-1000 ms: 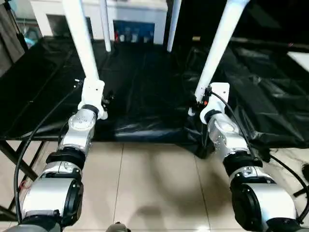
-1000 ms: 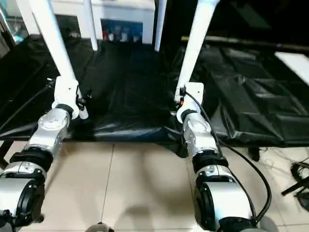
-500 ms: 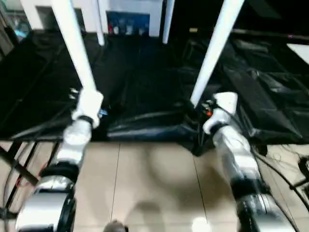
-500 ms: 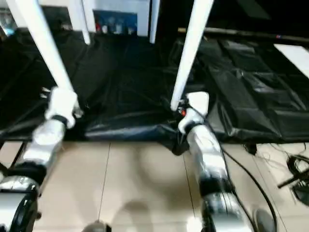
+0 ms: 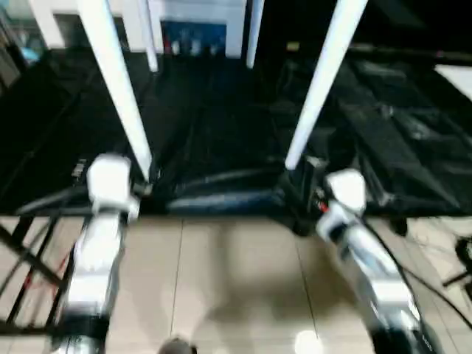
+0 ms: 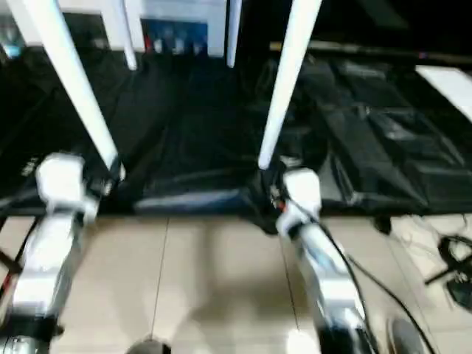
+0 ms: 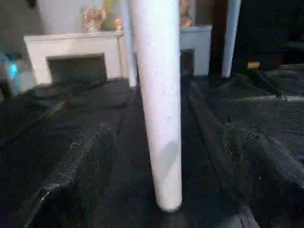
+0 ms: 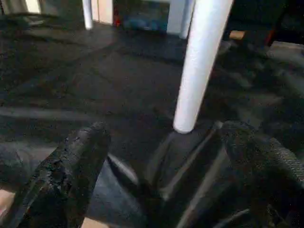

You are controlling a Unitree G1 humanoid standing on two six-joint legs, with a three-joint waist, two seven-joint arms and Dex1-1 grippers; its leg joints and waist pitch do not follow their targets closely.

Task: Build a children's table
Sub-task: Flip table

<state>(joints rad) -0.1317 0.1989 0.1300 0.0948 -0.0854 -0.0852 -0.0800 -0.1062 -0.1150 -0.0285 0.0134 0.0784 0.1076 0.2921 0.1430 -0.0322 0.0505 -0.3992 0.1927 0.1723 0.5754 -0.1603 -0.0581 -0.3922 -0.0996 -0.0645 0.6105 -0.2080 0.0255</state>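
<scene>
White tapered tube legs stand upright on the black-draped bench [image 5: 221, 125], their lower ends resting on the black sheet and their upper parts running out of the top of the head views. The near-left leg [image 5: 118, 88] meets the sheet close to the front edge of the bench, just beyond the left arm's white wrist housing [image 5: 110, 181]. The near-right leg [image 5: 317, 88] meets the sheet near the front edge as well, just beyond the right arm's white wrist housing [image 5: 345, 188]. Two further legs, the far-left leg [image 5: 150, 37] and the far-right leg [image 5: 254, 33], stand deeper on the bench, near a white cabinet [image 5: 199, 11] at the back.

Right pincer [image 8: 164, 156]: released. Its two black fingers [image 8: 71, 166] are spread wide, and the rounded foot of the near-right leg shows between and beyond them, apart from both fingers.

Left pincer: open. Its two black fingers are spread wide, apart from the near-left leg. The left wrist view looks straight at the near-left leg [image 7: 159, 95], whose rounded foot sits on the black sheet.

Both silver forearms reach forward over a beige tiled floor [image 5: 236, 287]. Black cables [image 5: 435, 287] trail beside the right forearm.
</scene>
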